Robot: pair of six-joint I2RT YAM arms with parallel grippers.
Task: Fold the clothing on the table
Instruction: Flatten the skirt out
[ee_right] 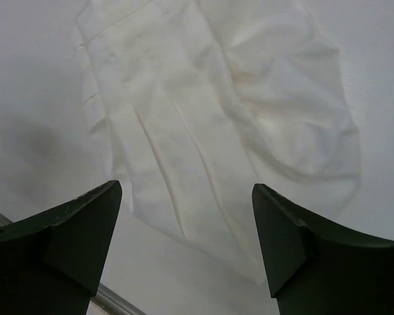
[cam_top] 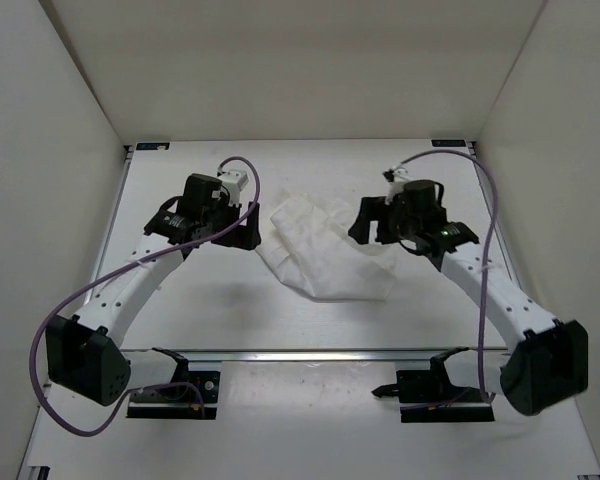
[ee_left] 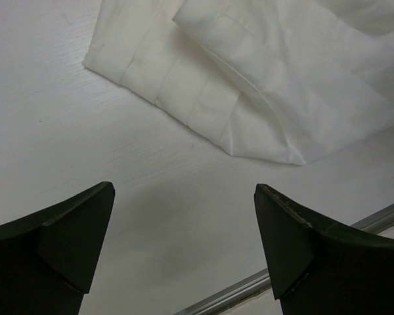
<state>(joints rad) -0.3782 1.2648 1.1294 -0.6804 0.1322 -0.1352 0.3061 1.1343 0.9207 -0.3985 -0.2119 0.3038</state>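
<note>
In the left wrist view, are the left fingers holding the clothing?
No, the left fingers stand wide apart above the bare table, and the clothing lies beyond them, untouched.

The clothing (cam_top: 325, 255) lies on the table (cam_top: 280, 325) between both claws, just ahead of the left claw (cam_top: 248, 228) and reaching under the right claw (cam_top: 368, 226).

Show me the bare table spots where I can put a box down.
Bare table runs between the clothing and the back wall, and between the clothing and the near rail. The middle is crowded: the left pincer and right pincer flank the clothing.
</note>
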